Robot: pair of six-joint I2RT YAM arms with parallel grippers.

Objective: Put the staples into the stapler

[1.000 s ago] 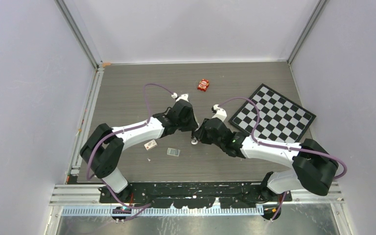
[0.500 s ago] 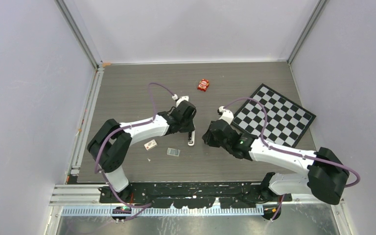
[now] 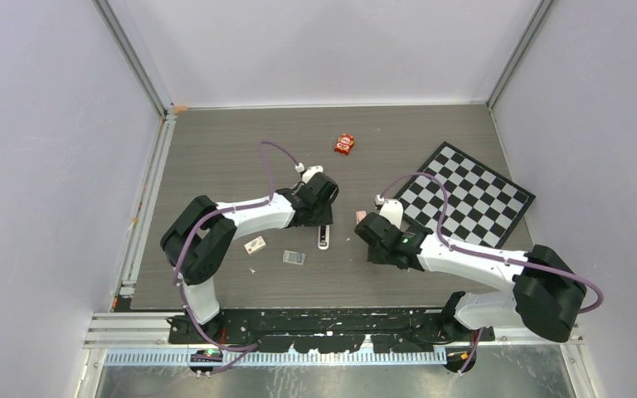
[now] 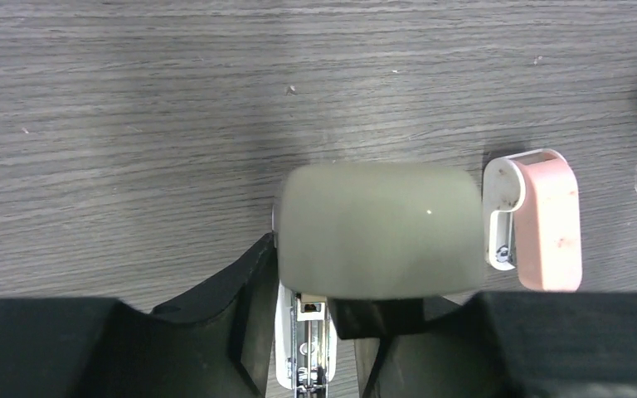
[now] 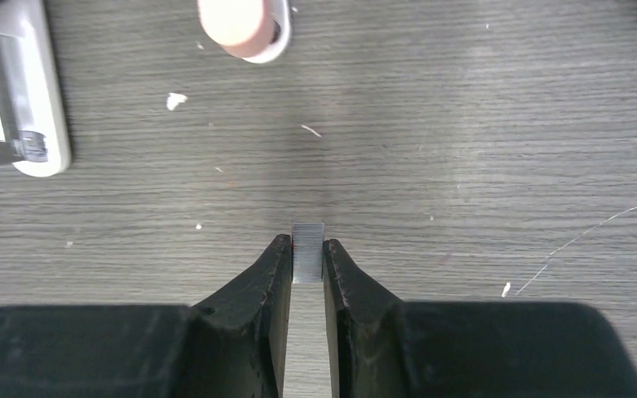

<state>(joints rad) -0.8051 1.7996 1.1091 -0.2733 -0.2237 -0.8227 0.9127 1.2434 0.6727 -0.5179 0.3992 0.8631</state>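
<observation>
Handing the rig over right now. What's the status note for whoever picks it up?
Left pincer: straddles the stapler, which stands open with its channel showing; grip unclear.
Right pincer: shut on the staples, off to the stapler's right.
Done: stapler opened, strip in grip.
Left: seat the strip in the channel, close the stapler.

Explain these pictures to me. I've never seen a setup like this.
A left arm and a right arm are bolted to the edge of a table, each ending in a two-finger pincer. One picture looks down from overhead; the other two come from cameras on each wrist. The left pincer straddles the opened olive-grey stapler; whether it grips is unclear. The right pincer pinches a small strip of staples. Also on the table: a pink-and-white piece, a chessboard, a red packet and a small white-and-red box.
</observation>
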